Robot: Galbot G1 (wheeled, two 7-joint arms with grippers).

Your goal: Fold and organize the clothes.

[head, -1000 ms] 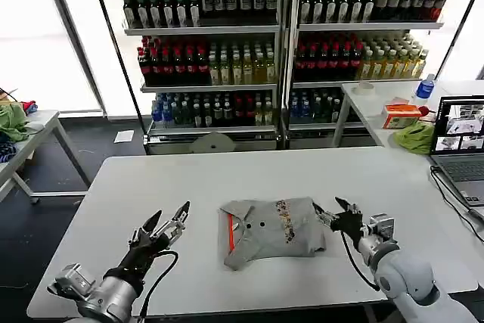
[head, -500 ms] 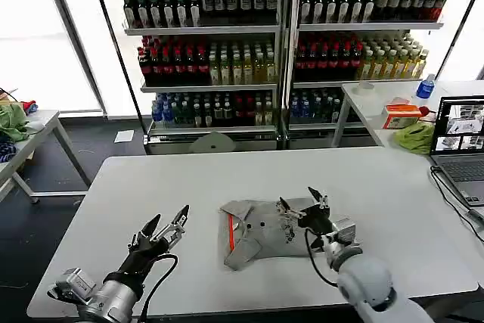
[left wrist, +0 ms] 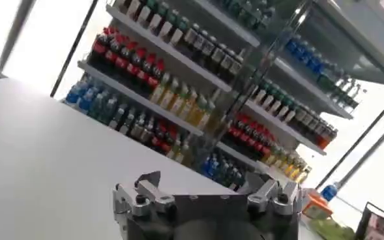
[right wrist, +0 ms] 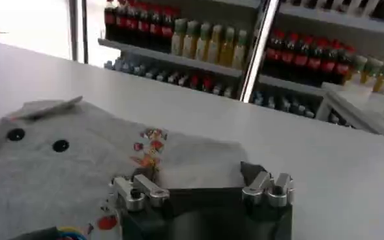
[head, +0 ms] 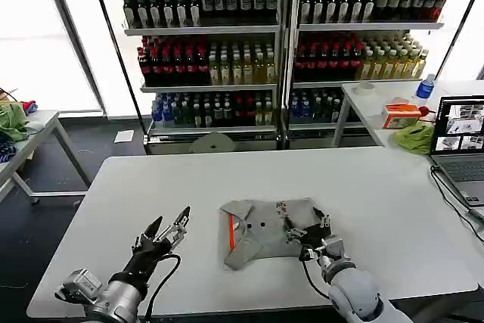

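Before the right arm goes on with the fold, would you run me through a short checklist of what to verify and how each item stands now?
1. Shirt lies wholly on the table, away from its edges: ok.
2. Right gripper is over the shirt's right side, by the chest print: ok.
3. Right gripper has cloth pinched: no, it is open.
4. Left gripper is open and apart from the shirt, out of the fold's path: ok.
5. Orange inner collar and buttons face up: ok.
6. Fold is neat: ok, the near edge is smooth.
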